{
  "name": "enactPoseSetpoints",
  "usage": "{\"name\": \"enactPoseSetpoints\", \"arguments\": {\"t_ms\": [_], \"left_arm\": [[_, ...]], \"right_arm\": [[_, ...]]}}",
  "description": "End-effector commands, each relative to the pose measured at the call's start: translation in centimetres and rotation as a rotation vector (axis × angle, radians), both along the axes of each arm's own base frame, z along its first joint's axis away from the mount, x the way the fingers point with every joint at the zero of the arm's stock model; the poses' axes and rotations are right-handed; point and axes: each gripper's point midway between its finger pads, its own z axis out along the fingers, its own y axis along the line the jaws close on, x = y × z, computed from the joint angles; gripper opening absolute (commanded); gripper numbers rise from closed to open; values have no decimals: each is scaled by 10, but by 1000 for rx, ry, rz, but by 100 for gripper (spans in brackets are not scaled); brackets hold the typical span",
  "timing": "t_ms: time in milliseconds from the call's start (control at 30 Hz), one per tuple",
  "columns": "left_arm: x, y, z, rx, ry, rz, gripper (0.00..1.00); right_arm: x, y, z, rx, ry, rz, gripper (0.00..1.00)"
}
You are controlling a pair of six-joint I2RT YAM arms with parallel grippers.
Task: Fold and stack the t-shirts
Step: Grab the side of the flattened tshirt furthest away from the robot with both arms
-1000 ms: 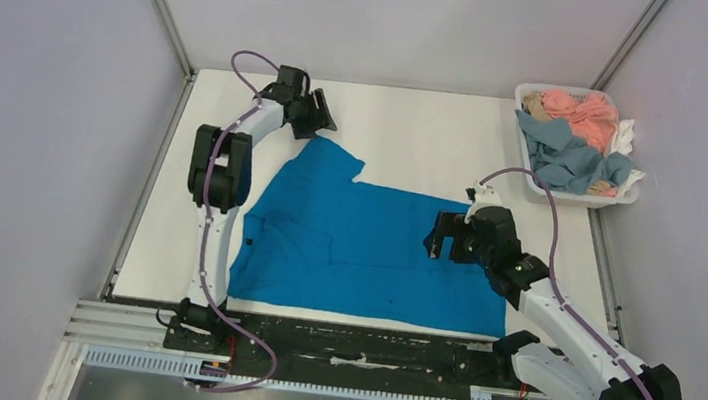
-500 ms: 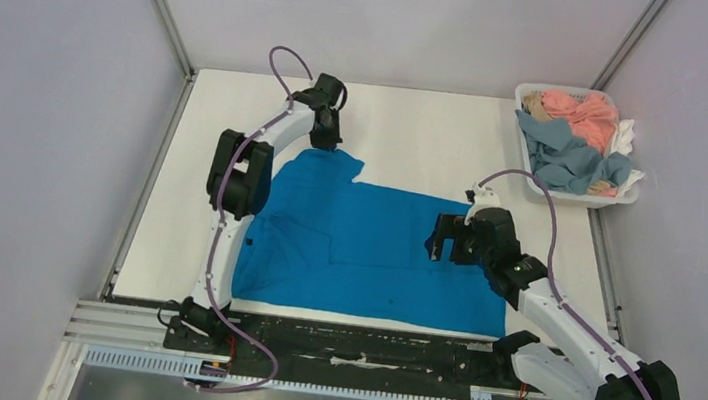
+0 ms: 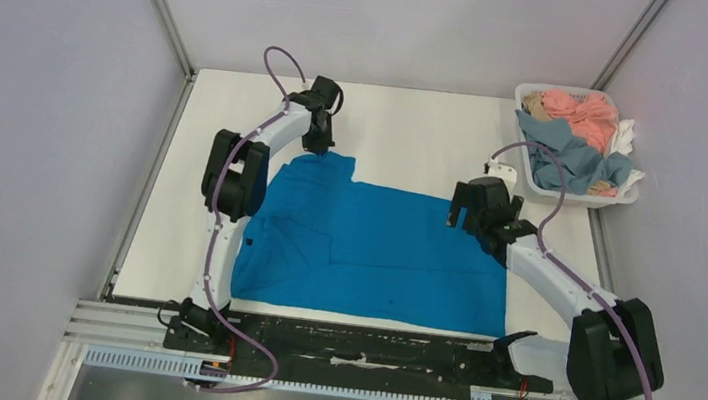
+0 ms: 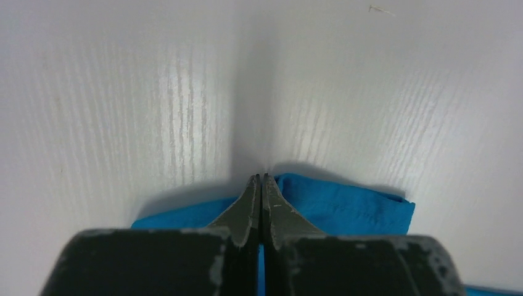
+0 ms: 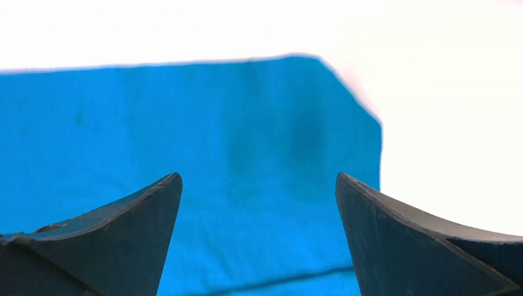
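Observation:
A blue t-shirt (image 3: pixel 375 248) lies spread flat on the white table (image 3: pixel 418 132). At its far left sleeve, my left gripper (image 3: pixel 317 144) points down at the cloth. In the left wrist view that gripper (image 4: pixel 260 179) is shut, its tips at the sleeve's far edge (image 4: pixel 345 206), and a strip of blue shows between the fingers lower down. My right gripper (image 3: pixel 459 210) hovers over the shirt's far right corner. The right wrist view shows it (image 5: pixel 259 179) open, with only flat blue fabric (image 5: pixel 185 123) below the gap.
A white basket (image 3: pixel 572 197) holding pink, grey-blue and white clothes (image 3: pixel 579 135) stands at the far right of the table. Grey walls close in both sides. A black rail (image 3: pixel 353 346) carrying the arm bases runs along the near edge.
My left gripper turned and shifted slightly onto the sleeve and closed on it. The right arm moved from the shirt's right middle up toward its far right corner, still open.

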Motion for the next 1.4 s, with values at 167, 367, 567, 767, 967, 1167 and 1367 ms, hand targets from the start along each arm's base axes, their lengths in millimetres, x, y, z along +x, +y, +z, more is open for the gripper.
{"name": "enactPoseSetpoints", "arguments": {"t_ms": [167, 367, 567, 767, 967, 1167, 1367], "left_arm": [[-1, 36, 27, 89, -53, 53, 2], [4, 47, 32, 76, -78, 77, 2], [9, 64, 38, 78, -94, 106, 2], [11, 68, 37, 70, -98, 104, 2], [11, 62, 41, 30, -112, 78, 2], [10, 60, 43, 16, -122, 65, 2], [10, 59, 45, 4, -129, 60, 2]], "right_arm": [[85, -26, 21, -241, -23, -201, 98], [116, -26, 6, -307, 9, -239, 93], [111, -40, -21, -382, 101, -298, 91], [88, -55, -35, -388, 144, -327, 87], [87, -61, -44, -377, 158, -335, 85], [117, -47, -35, -317, 110, -317, 82], [117, -49, -45, -328, 130, -332, 78]]}}
